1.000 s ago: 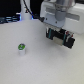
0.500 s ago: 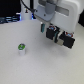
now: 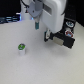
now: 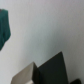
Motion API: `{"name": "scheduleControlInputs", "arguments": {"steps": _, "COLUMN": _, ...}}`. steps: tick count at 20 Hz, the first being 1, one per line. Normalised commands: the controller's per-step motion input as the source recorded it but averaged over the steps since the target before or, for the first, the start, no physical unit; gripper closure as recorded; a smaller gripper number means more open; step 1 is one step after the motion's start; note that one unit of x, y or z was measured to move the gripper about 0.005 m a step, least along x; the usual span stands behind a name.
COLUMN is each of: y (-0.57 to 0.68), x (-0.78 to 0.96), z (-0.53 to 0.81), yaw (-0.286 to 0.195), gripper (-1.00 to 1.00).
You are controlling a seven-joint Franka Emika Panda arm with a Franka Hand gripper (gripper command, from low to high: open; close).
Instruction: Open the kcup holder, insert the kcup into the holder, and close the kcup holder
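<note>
The kcup, a small white pod with a green top, stands upright on the white table toward the exterior view's left. The kcup holder, a black boxy unit with pale parts on its front, sits at the exterior view's right. My gripper hangs from the white arm above the table, between the two and apart from both. It is too blurred to show how its jaws stand. In the wrist view, a black and pale corner of the kcup holder shows, along with a teal shape.
The white table fills most of the exterior view. Dark clutter lines the far edge behind the arm. The arm's white body rises above the holder.
The arm has swung from over the kcup holder toward the exterior view's left and now hangs between the holder and the kcup. The kcup has not moved.
</note>
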Motion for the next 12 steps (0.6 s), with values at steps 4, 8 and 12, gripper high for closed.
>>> {"name": "scheduleControlInputs", "arguments": {"steps": 4, "y": -0.48, "x": -0.38, "z": -0.12, "yaw": -0.212, "gripper": -1.00}}
{"name": "scheduleControlInputs", "arguments": {"steps": 8, "y": -0.49, "x": -0.32, "z": -0.25, "yaw": -0.212, "gripper": -1.00}}
{"name": "scheduleControlInputs", "arguments": {"steps": 12, "y": -0.52, "x": -0.31, "z": -0.38, "yaw": -0.209, "gripper": -1.00}}
